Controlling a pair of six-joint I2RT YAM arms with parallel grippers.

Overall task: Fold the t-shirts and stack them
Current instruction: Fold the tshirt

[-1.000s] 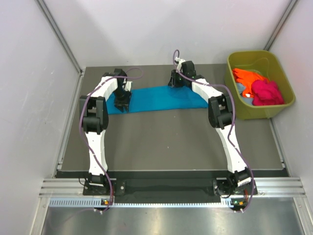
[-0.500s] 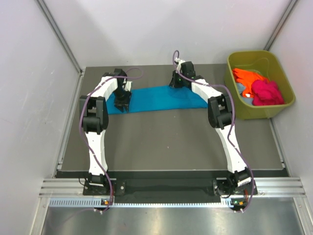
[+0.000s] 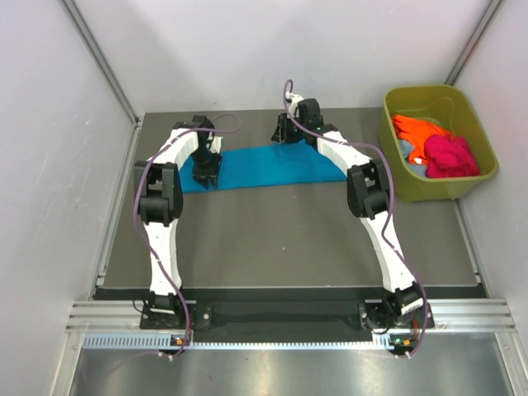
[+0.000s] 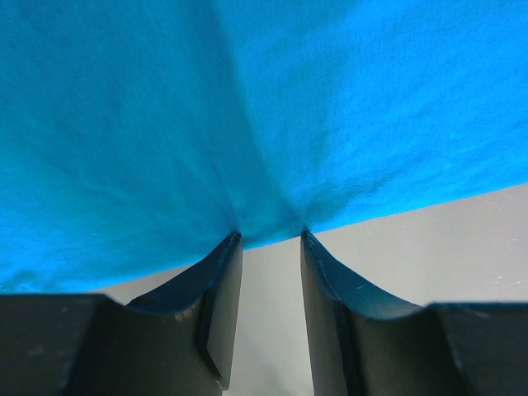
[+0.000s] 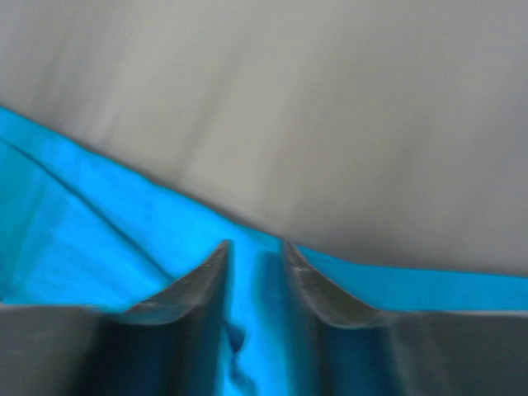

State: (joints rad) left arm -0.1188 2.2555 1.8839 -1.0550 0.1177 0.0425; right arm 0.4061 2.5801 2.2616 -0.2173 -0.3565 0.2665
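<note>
A: right gripper (image 3: 285,130) just slid left along the far edge of the teal-blue t-shirt (image 3: 272,165). It sat further right a second ago. left gripper (image 3: 205,172) hasn't budged.

B: did the shirt go with it?

A: not that I can see. Same long band across the far half of the table (image 3: 280,247), left gripper over its left end, right end just short of the olive tub (image 3: 437,191).

B: so it's re-picking a grab point, not dragging.

A: that's my read. Right wrist view is motion-blurred. Its fingers (image 5: 194,285) are a narrow gap apart with teal cloth filling the gap. Clamped or just straddling, can't tell.

B: and the left?

A: narrow gap too, tips at a shirt edge, creases fanning out from there. Looks like a pinch, but bare table shows between the fingers lower down, so I can't call it.

B: progress?

A: early. This one's a strip, not a finished fold. orange t-shirt (image 3: 412,128) and magenta t-shirt (image 3: 450,157) are bunched in the tub. No stack yet.

B: risk?

A: if the two holds aren't level, the next fold probably goes skewed.
</note>
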